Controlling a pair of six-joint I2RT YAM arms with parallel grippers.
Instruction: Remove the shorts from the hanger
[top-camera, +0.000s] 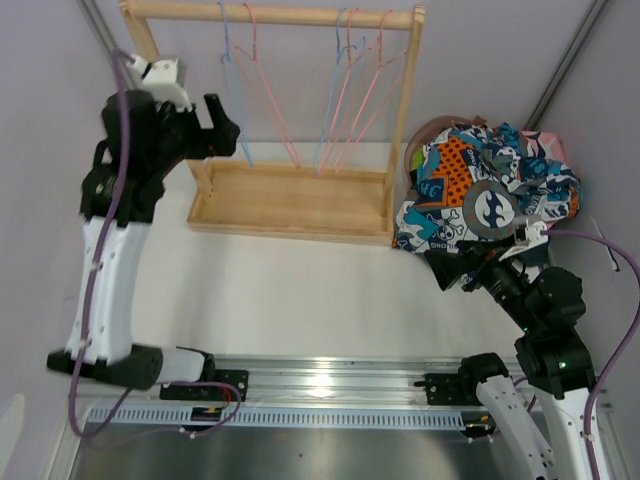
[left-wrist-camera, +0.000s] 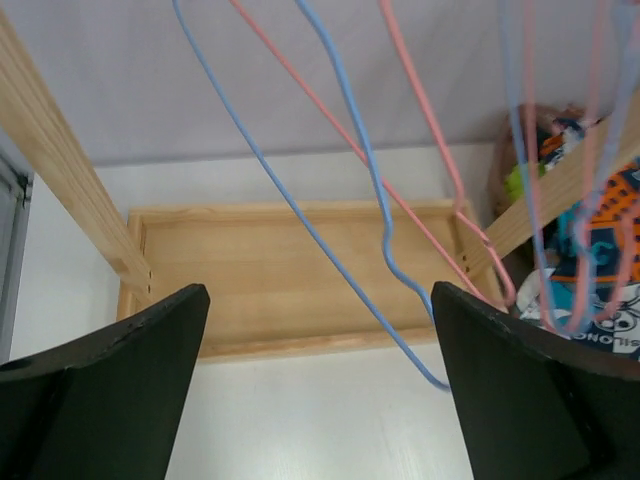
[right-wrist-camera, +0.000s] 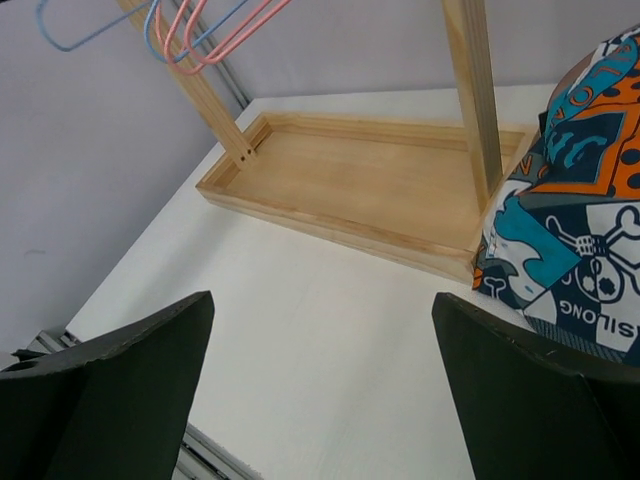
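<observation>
Jaws of left gripper (top-camera: 222, 125) wide, nothing between; same for right gripper (top-camera: 450, 268). Left gripper was raised at 9 o'clock of rack (top-camera: 272, 14), by left post, facing hangers (top-camera: 350, 70). Hangers blue and pink, all bare, hung from top rail. Shorts (top-camera: 490, 190) lay heaped on table (top-camera: 300, 290) at 3 o'clock of rack, against corner of tray base (top-camera: 290, 198); blue-orange-white print on top. Right gripper sat at 6 o'clock of heap, raised well above table, short of it.
</observation>
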